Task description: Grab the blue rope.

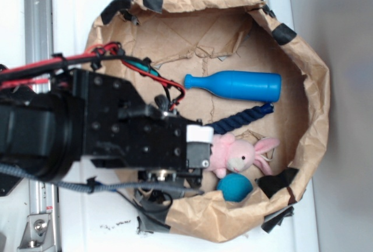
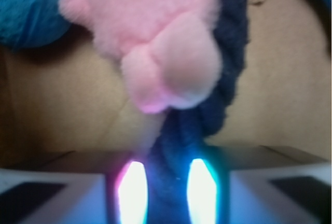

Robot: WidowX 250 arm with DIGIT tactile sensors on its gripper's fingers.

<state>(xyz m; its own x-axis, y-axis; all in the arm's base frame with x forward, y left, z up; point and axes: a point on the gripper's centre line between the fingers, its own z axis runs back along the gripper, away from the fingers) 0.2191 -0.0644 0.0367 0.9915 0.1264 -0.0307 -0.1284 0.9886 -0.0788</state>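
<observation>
Down inside the crumpled brown paper bag (image 1: pixel 315 83), whose rolled rim is patched with black tape, the dark navy twisted cotton rope (image 1: pixel 242 118) lies on the paper floor, running on a slant from just below the base of the bright blue plastic bottle (image 1: pixel 233 85) toward the black robot arm (image 1: pixel 87 129); only its far stretch shows in the exterior view, the rest being hidden under the arm's white-capped wrist. The pink plush rabbit (image 1: pixel 239 154) lies just beside the rope on the near side, and the teal ball (image 1: pixel 235 186) sits right below the rabbit against the bag wall. The bag rests on a white table (image 1: pixel 76 1). From the wrist view, the rope (image 2: pixel 223 79) comes down the middle of the picture, partly covered by the rabbit (image 2: pixel 155 42), and its lower end passes straight between the two brightly lit fingertips (image 2: pixel 134 193) of the jaws (image 2: pixel 167 193). The jaws stand narrow, one tip on either side of the rope and pressed close against its strands, so they appear to be clamped on it. The teal ball (image 2: pixel 31 11) fills the upper left corner of that view, touching the rabbit.
</observation>
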